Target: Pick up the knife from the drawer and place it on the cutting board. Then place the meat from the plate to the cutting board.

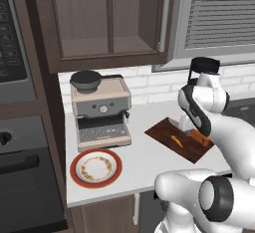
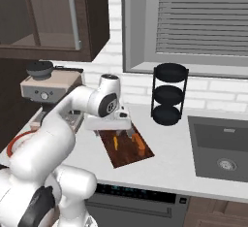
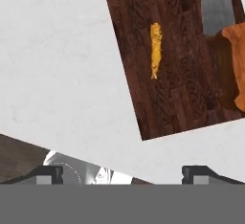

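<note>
Only the food lay on the cutting board (image 1: 179, 140), right of centre in the left base view: meat (image 1: 176, 141) placed, plate (image 1: 95, 168) bare. In the right base view my gripper (image 2: 122, 133) hovered above the board. In the hand view my fingertips (image 3: 48, 174) stood wide, holding nothing; knife (image 3: 225, 31) upper right. I judged only retreat remained. No legible writing.

Arm bent mid-frame in both base views, wrist pointing down; claw (image 3: 122, 173) wide open, empty, fingertips (image 3: 48, 174) at hand view's bottom.
</note>
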{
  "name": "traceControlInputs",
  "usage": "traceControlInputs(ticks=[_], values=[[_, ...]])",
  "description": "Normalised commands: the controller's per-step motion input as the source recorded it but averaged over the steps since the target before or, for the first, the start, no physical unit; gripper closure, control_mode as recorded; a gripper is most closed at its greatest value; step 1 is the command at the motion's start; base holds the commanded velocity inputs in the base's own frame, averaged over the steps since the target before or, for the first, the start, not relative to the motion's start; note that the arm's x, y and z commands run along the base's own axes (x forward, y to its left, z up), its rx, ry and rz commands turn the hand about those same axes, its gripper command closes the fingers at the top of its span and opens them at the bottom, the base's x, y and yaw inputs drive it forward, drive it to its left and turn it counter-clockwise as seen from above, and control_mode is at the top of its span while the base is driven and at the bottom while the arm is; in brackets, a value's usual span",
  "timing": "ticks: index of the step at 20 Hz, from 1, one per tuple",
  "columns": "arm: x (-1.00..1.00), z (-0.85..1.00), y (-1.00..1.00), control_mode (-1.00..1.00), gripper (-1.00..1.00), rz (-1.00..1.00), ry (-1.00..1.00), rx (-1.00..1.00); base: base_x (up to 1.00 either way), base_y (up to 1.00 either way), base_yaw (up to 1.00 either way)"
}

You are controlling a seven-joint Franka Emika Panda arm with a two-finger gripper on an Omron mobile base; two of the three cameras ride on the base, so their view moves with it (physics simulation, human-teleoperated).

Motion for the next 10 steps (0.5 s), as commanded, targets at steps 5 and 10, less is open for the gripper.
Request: traceControlInputs(ticks=[5,10], values=[[-0.59,0.7,0.0,-1.0,-1.0,0.02,-0.17,0.23,0.0,0.0,0.0],[-0.41,0.59,0.2,-1.0,-1.0,0.11,-0.26,0.23,0.0,0.0,0.0]])
